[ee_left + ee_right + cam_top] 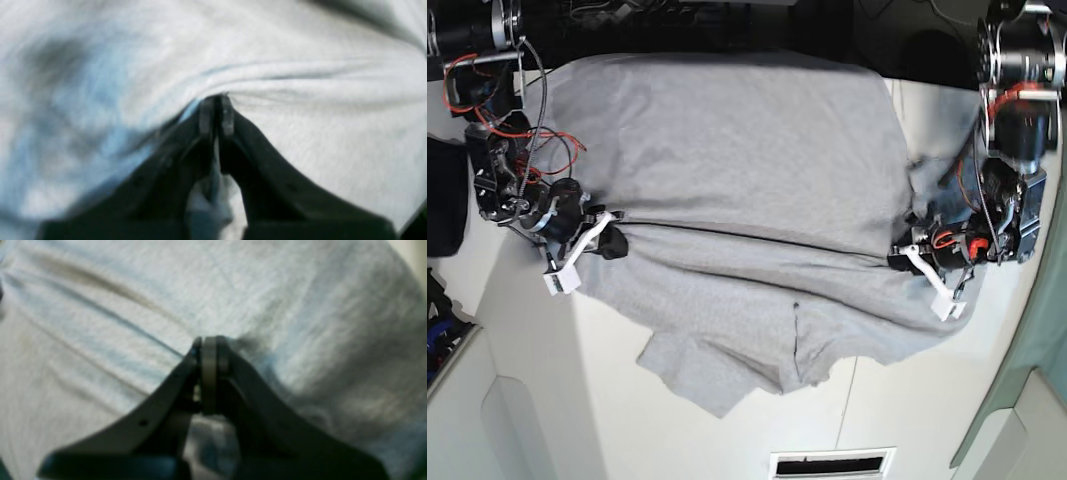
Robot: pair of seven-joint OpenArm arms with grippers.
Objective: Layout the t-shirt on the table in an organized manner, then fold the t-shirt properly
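- The large smooth white tabletop (677, 430) fills the lower part of the base view. A thin seam line runs across its near portion, and a slotted vent sits at the bottom edge. Its far half is hidden under fabric.
- The light heather-grey short-sleeved cotton t-shirt (727, 150) lies spread across the far half of the tabletop, plain side up. No printed lettering is visible. A long crease runs across it between the two arms. Its near edge is bunched and uneven, with one flap (717, 375) reaching toward the vent. The far edge is cut off against the dark background.
- The left gripper (905, 256), on the right of the base view, is closed on the t-shirt's edge. In the left wrist view its black fingers (227, 115) meet with a thin fold of cloth pinched between them. That view is blurred, and a dark patch at upper left cannot be identified.
- The right gripper (610, 232), on the left of the base view, is likewise clamped on the opposite edge of the t-shirt. The right wrist view shows the fingers (209, 373) pressed together against grey fabric, also out of focus.
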